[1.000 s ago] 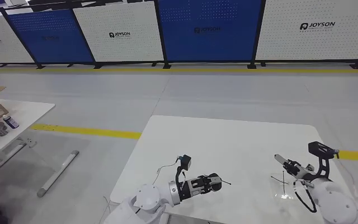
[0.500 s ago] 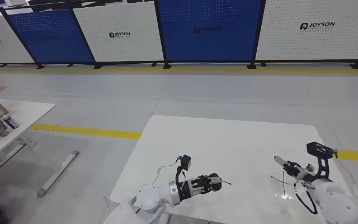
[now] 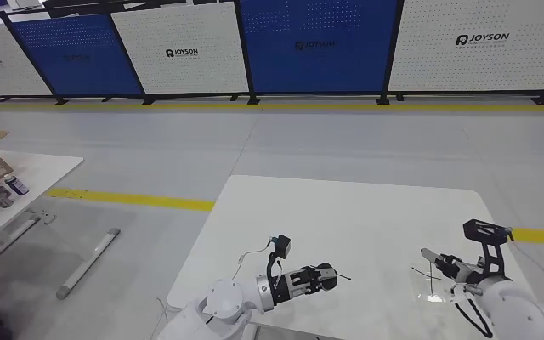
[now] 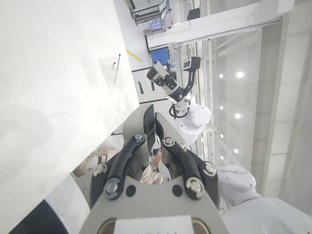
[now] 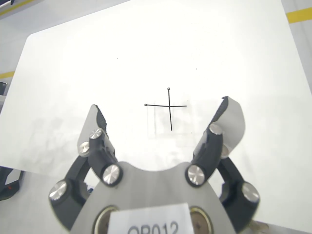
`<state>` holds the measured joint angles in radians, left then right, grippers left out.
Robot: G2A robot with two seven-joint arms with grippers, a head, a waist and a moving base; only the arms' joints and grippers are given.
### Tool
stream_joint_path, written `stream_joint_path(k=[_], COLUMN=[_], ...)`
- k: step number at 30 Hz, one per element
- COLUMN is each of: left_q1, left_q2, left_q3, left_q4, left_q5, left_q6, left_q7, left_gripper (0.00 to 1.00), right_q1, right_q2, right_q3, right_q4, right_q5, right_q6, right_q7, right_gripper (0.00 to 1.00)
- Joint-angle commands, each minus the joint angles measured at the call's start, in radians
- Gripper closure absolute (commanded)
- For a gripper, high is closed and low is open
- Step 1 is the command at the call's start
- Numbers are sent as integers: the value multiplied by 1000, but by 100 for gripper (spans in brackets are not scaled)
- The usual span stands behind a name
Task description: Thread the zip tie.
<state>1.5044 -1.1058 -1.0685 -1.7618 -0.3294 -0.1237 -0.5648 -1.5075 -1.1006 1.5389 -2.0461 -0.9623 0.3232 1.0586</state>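
White table [image 3: 340, 212] is bearing crossed ties [image 5: 169, 116] just ahead of the spread right gripper [image 5: 161, 105]; left gripper [image 4: 153, 116] is clenching a black strand [image 3: 344, 276]. Pickup is likely coming next, calling for a descent onto one tie alone.

Grey smooth floor [image 3: 170, 153], with a yellow line [image 3: 127, 200] running across it behind the white worktable [image 3: 340, 212] and a second yellow line [image 3: 297, 105] along the foot of the back partition. The partition is pegboard panels in black frames, alternating blue [image 3: 319, 42] and white [image 3: 178, 47], on black feet. Another white table [image 3: 34, 174] is at the far left edge with a small bottle [image 3: 15, 184] on it. A grey bar [image 3: 87, 263] lies on the floor near it. The left wrist view shows a high white ceiling with round lights [image 4: 239, 74], white beams [image 4: 243, 10], and a white drawer cabinet [image 4: 143, 87] past the table edge.
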Motion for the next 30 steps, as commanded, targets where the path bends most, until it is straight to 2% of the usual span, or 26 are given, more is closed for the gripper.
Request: stream_joint_path(k=[1,8,9,12,16,18,21,22,24,30], left_q1=[0,0,0,0,0,0,0,0,0,0], left_q2=[0,0,0,0,0,0,0,0,0,0], left_q3=[0,0,0,0,0,0,0,0,0,0], left_q4=[0,0,0,0,0,0,0,0,0,0], left_q5=[0,0,0,0,0,0,0,0,0,0], left_q6=[0,0,0,0,0,0,0,0,0,0], left_q7=[0,0,0,0,0,0,0,0,0,0], left_gripper=[100,100,100,100,100,100,100,100,100,100], right_q1=[0,-1,-4,5,9,15,43,61,90,92], right_q2=[0,0,0,5,14,18,26,28,28,28], right_q3=[0,1,9,43,61,60,33,27,18,16], right_q4=[0,3,18,38,31,28,41,53,64,64], right_q5=[0,3,28,101,101,88,64,61,34,32], right_q6=[0,-2,-21,-129,-230,-259,-341,-350,-317,-313], right_q7=[0,-5,-14,28,66,89,190,229,240,240], right_gripper=[0,0,0,0,0,0,0,0,0,0])
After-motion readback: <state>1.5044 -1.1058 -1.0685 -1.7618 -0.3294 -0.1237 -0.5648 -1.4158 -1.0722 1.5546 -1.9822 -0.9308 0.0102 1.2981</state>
